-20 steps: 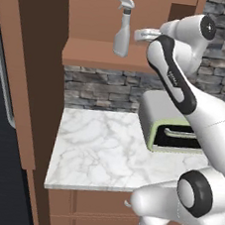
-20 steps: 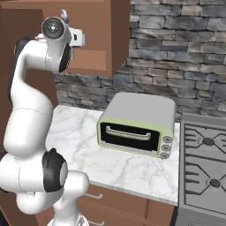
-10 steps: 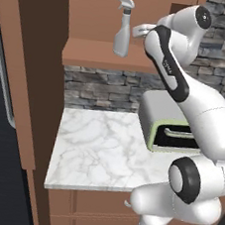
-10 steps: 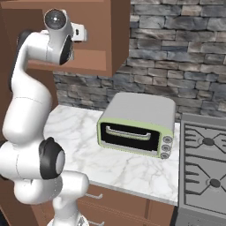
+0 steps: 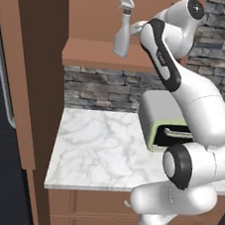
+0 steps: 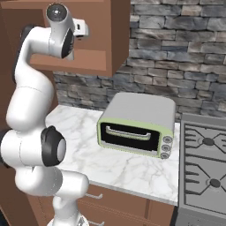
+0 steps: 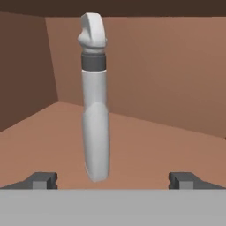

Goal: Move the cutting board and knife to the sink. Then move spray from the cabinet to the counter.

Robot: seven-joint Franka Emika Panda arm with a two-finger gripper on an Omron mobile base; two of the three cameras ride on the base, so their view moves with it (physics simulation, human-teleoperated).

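Inside one cabinet (image 5: 91, 57) stands one spray (image 5: 123, 28) before the spread pincer (image 7: 114, 181).

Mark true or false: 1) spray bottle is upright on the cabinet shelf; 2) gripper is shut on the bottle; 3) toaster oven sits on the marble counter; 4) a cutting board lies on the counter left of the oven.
1) True: the spray stands upright on the cabinet shelf.
2) False: the gripper is open, fingertips wide apart either side of the bottle, not touching it.
3) True: the toaster oven rests on the counter.
4) False: that marble stretch is bare.
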